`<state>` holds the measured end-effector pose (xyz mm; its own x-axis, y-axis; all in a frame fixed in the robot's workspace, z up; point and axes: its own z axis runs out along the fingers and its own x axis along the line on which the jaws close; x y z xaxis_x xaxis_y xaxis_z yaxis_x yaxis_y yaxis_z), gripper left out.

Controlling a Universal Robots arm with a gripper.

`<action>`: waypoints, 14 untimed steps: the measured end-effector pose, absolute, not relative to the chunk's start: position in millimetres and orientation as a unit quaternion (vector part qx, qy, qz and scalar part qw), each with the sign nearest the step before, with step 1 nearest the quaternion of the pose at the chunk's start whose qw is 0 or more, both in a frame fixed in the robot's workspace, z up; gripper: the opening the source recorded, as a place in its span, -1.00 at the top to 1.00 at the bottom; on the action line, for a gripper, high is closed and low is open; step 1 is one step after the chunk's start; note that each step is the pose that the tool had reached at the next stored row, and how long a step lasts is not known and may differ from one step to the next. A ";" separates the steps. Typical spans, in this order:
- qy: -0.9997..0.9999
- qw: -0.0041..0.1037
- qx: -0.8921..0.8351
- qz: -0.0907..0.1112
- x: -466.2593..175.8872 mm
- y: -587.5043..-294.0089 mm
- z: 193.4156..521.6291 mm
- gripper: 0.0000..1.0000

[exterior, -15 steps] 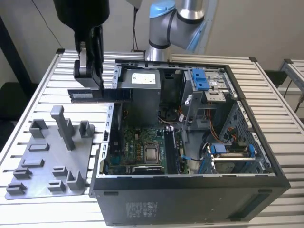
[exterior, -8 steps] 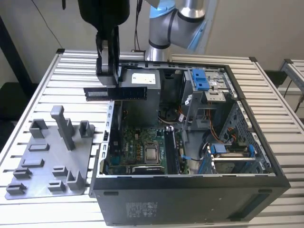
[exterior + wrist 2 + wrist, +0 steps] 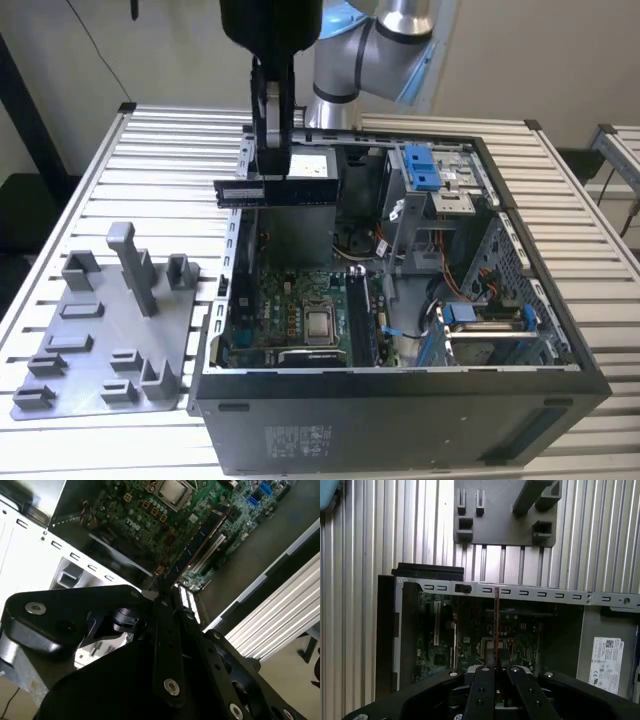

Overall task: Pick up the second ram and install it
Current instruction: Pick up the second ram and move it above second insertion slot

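Hanging over the open case [image 3: 400, 420], your gripper [image 3: 272, 170] has its fingers pinched narrow on the ram [image 3: 240, 192]. You hold the stick level in the air, apart from the motherboard [image 3: 290, 300] below. The grey tray [image 3: 100, 340] sits beside the case, on the exterior view's left.

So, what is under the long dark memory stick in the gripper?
The long dark memory stick, held by the black gripper, hangs over the open black computer case; below lies the green motherboard. The gripper's body hides part of it.
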<state>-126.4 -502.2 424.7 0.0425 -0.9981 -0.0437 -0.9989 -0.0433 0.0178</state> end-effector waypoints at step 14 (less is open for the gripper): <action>0.692 0.009 -0.722 0.022 -62.5 -493.9 424.6 0.72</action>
